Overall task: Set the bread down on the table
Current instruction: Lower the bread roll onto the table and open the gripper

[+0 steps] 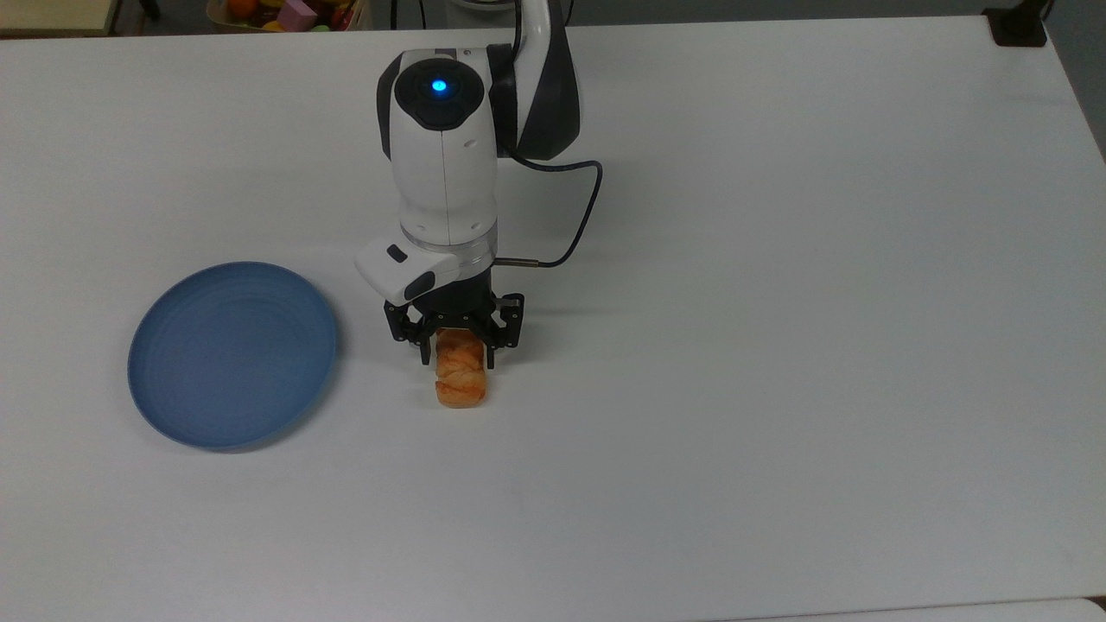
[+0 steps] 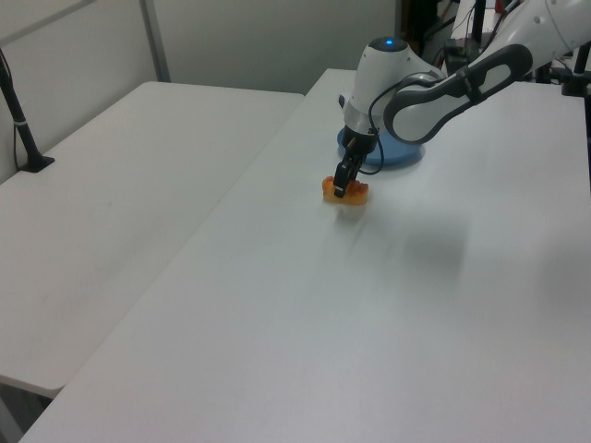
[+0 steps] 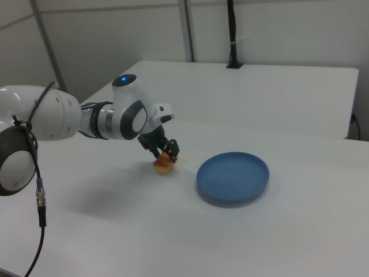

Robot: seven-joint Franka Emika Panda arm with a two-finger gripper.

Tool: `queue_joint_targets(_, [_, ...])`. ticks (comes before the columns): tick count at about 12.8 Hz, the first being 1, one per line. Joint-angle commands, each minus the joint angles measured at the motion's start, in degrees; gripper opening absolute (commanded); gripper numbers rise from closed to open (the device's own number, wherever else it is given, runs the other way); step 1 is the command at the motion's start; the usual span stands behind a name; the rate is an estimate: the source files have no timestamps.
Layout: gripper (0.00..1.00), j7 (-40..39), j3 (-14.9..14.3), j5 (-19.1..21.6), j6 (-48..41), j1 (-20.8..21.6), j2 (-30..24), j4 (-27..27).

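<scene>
Here the gripper (image 1: 457, 345) releases the bread (image 1: 460, 377) low on the table (image 1: 778, 345), near the blue plate (image 1: 232, 354).

White table (image 1: 778, 345) — plate (image 1: 232, 354), bread (image 1: 460, 380)

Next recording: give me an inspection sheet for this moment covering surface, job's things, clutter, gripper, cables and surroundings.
Surface: the table is plain white, no spills or marks seen.
Job's things: the bread is down at the tabletop beside the blue plate, off the plate and apart from it.
Clutter: nothing seen on the table besides the plate.
Gripper: the gripper is over the bread's upper end, fingers flanking it; they are opening to let it go.
Cables: a dark cable loops from the wrist, clear of the bread.
Surroundings: a second white table stands alongside; a box of colourful items sits beyond the far edge.
</scene>
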Motion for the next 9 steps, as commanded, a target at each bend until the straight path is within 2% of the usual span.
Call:
queue_joint_targets(1, [1.0,2.8,-0.3,-1.5,1.3,0.5,-0.7,-0.9])
queue_joint_targets(5, [1.0,2.7,-0.3,-1.4,-0.3,0.0,-4.5,-1.2])
queue_joint_targets(9, [1.0,2.8,-0.3,-1.4,-15.7,0.4,-13.6,-1.0])
